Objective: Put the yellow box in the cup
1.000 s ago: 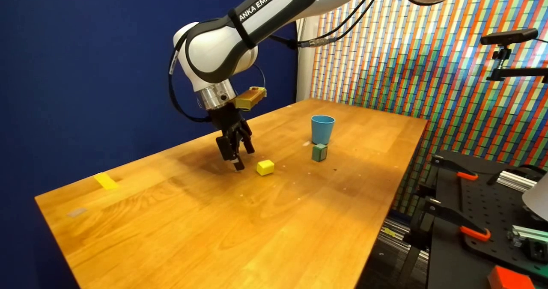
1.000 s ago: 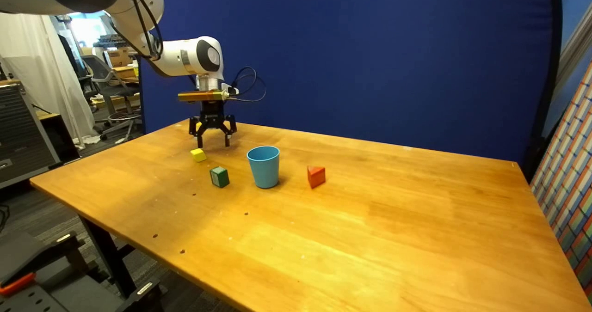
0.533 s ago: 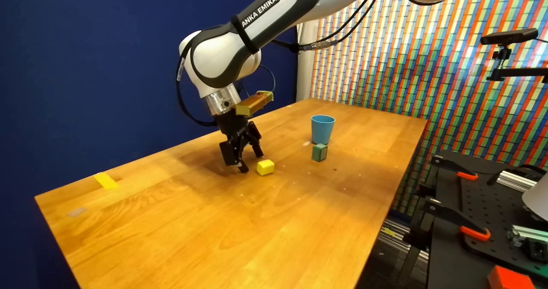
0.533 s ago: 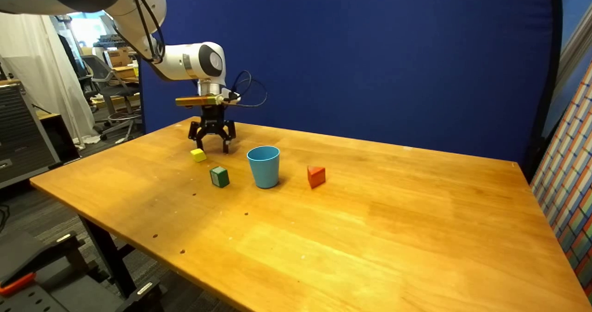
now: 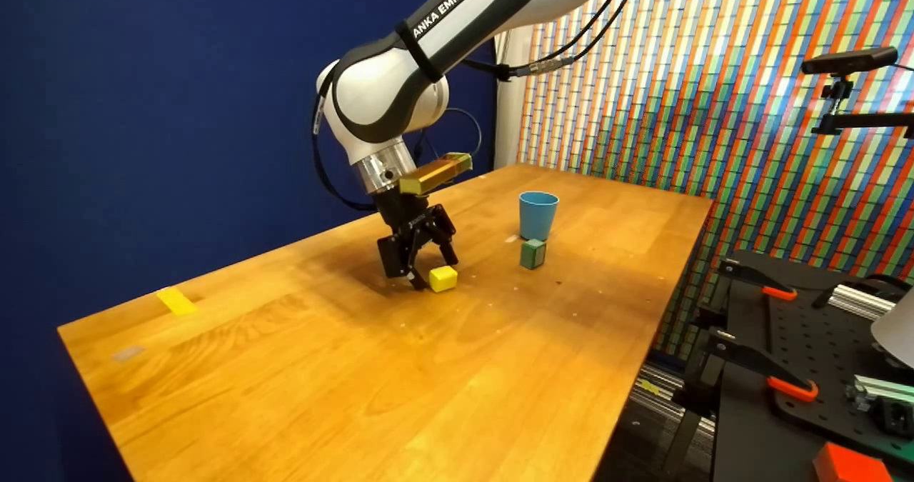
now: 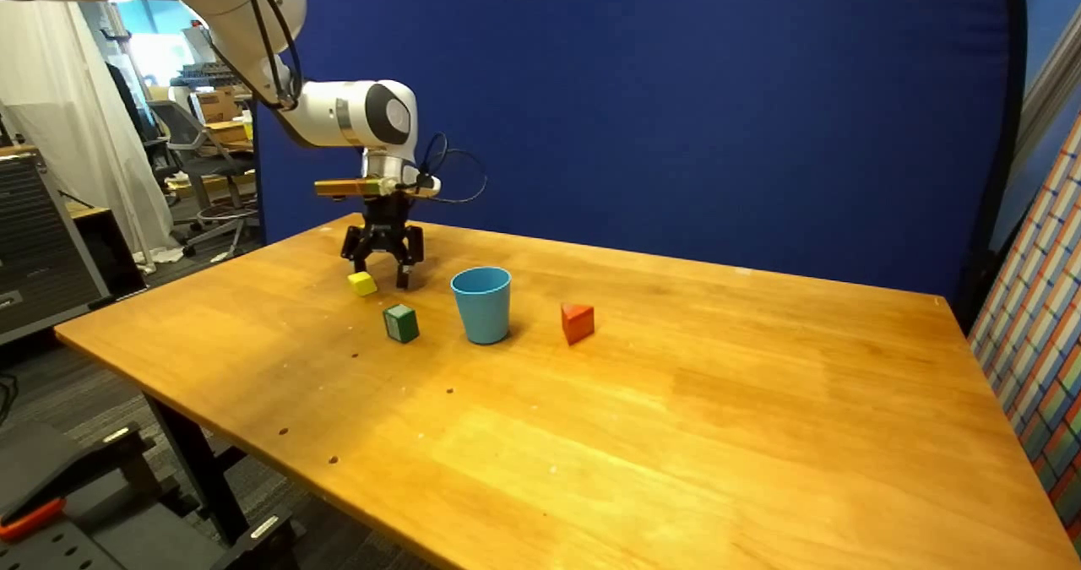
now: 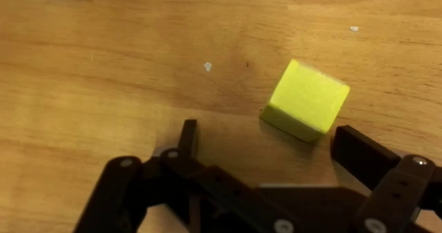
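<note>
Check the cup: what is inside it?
Both exterior views show only the upper inner wall of the cup; its near side covers the bottom, so anything lying there cannot be seen. The yellow box is outside, on the table.

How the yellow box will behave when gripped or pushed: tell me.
The yellow box is probably stiff, with flat faces and straight edges. Pushed, it would likely slide rather than roll, given its blocky shape. Being smaller than the cup, it may well be light.
</note>
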Controlling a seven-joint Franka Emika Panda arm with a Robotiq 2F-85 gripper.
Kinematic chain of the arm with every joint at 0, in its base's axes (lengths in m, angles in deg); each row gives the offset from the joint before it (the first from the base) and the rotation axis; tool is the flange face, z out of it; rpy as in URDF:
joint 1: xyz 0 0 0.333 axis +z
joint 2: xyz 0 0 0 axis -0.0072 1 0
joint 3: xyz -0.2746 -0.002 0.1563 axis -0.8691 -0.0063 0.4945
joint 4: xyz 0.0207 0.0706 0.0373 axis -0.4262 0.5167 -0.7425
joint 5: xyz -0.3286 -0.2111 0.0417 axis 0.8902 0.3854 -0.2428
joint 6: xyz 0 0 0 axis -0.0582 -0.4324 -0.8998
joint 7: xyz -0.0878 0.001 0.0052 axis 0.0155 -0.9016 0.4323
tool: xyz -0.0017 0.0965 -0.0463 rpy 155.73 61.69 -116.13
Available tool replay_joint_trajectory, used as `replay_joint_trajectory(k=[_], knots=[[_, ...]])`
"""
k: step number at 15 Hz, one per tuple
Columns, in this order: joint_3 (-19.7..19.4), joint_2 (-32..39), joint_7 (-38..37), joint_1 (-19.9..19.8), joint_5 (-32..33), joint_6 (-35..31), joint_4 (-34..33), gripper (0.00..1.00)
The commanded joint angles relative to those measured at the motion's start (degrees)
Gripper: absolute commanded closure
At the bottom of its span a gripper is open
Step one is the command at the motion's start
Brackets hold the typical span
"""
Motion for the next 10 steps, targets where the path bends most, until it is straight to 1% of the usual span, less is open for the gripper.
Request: replay_joint_trajectory(k=[1,2,4,5,7,8,10], knots=[[-0.6,-4.9,-3.2,-0.7,-2.1,-3.3,8.0,0.25],[-0.7,-5.6,-3.6,-0.7,-2.2,-4.0,9.0,0.25],[-0.7,-6.5,-4.1,-0.6,-2.3,-4.7,10.1,0.41],[-0.6,-7.0,-4.3,-0.7,-2.4,-4.8,10.6,0.51],[-0.7,-7.8,-4.7,-0.8,-2.4,-4.8,11.5,0.65],[-0.7,-8.2,-4.7,-0.9,-2.5,-4.6,11.8,0.73],[-1.0,-9.7,-4.9,-1.4,-2.6,-4.6,12.5,0.86]])
